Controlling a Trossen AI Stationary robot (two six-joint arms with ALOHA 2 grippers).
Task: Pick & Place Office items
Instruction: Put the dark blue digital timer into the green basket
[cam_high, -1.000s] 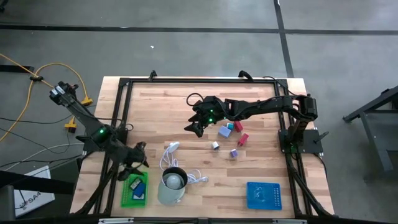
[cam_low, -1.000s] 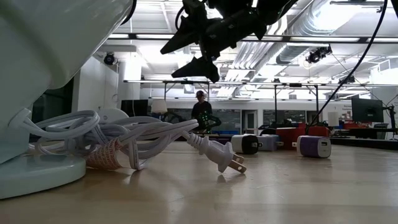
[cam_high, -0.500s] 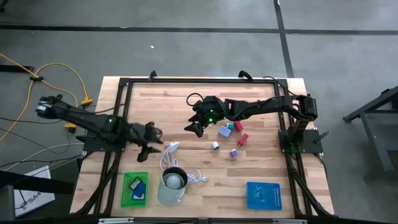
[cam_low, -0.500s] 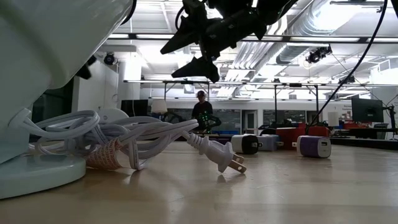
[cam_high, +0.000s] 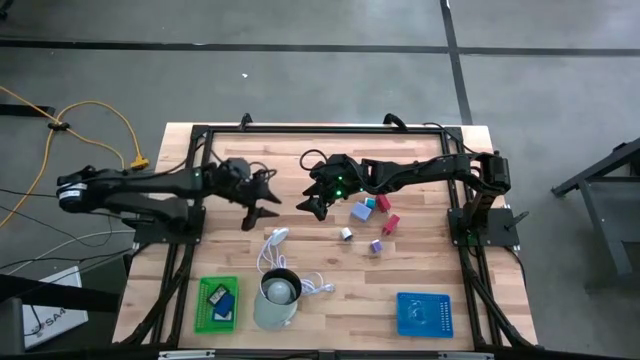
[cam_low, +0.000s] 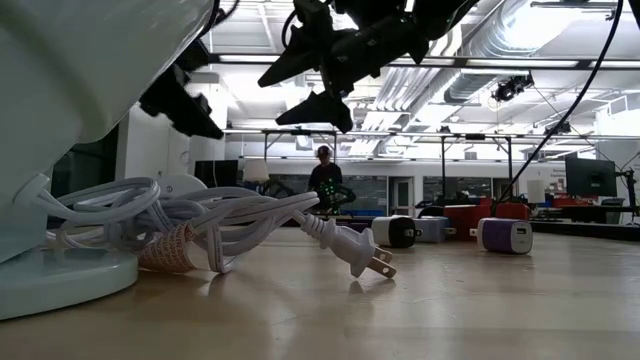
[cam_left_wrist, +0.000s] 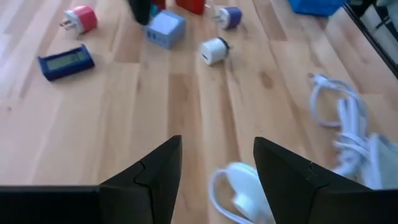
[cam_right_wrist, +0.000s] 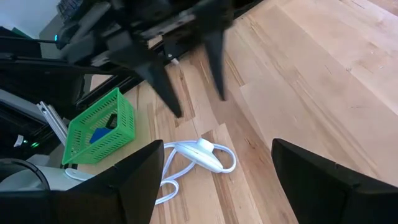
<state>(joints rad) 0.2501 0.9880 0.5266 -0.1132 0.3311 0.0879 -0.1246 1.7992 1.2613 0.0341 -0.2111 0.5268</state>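
Note:
Several tiny office items lie right of the table's middle: a light blue block (cam_high: 361, 211), a pink piece (cam_high: 382, 203), a red one (cam_high: 390, 223), a white one (cam_high: 346, 234) and a purple one (cam_high: 376, 246). The left wrist view also shows a flat blue piece (cam_left_wrist: 65, 62). My left gripper (cam_high: 262, 205) hangs open and empty above the bare wood left of them, over the cable's far end. My right gripper (cam_high: 310, 208) hangs open and empty just right of it, above the table. A green tray (cam_high: 217, 304) near the front left holds blue pieces.
A pale desk lamp stands at the near edge, with a white coiled cable (cam_high: 272, 248) and its plug beside it. A blue tray (cam_high: 424, 313) lies at the front right. Bare wood lies at the far left and far middle.
My left gripper has swung from above the green tray at the near left toward the far edge and the right, ending up close to my right gripper over the table's middle. My right arm and the items have stayed still.

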